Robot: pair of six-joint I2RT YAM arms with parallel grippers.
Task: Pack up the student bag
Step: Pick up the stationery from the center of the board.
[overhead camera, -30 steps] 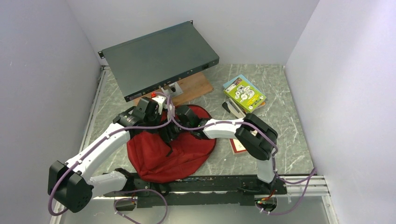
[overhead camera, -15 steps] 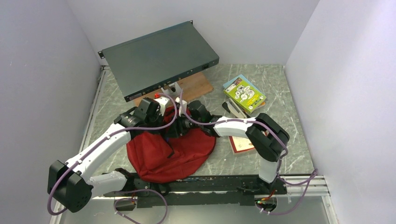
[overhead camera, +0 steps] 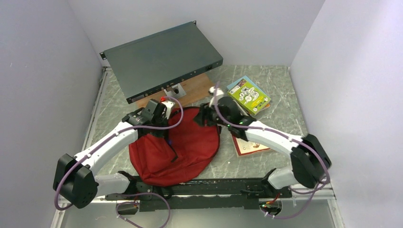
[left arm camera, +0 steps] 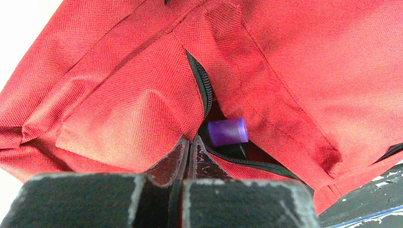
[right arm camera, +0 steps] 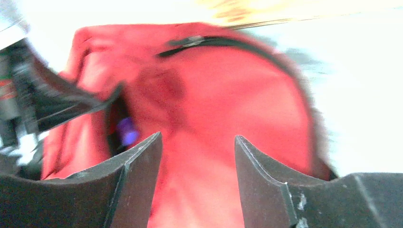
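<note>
The dark red student bag (overhead camera: 190, 147) lies flat on the table in front of the arm bases. My left gripper (overhead camera: 165, 124) is shut on the bag's fabric edge beside the black zipper (left arm camera: 205, 92) and holds the slit open; its tips (left arm camera: 190, 140) meet on the cloth. A purple cylinder (left arm camera: 228, 131) lies inside the opening. My right gripper (overhead camera: 204, 117) is open and empty, just above the bag's far right part. In the right wrist view the gripper (right arm camera: 197, 142) has red fabric (right arm camera: 218, 109) between its jaws, with the purple cylinder (right arm camera: 126, 131) to the left.
A dark-grey metal rack unit (overhead camera: 161, 59) leans over a wooden board (overhead camera: 197, 88) at the back. A stack with a green book (overhead camera: 248, 95) on top lies at the back right. A red-and-white book (overhead camera: 249, 146) lies right of the bag, under my right arm.
My right gripper has drawn back out of the bag's opening to the right and its arm has swung out right. My left gripper still holds the fabric edge.
</note>
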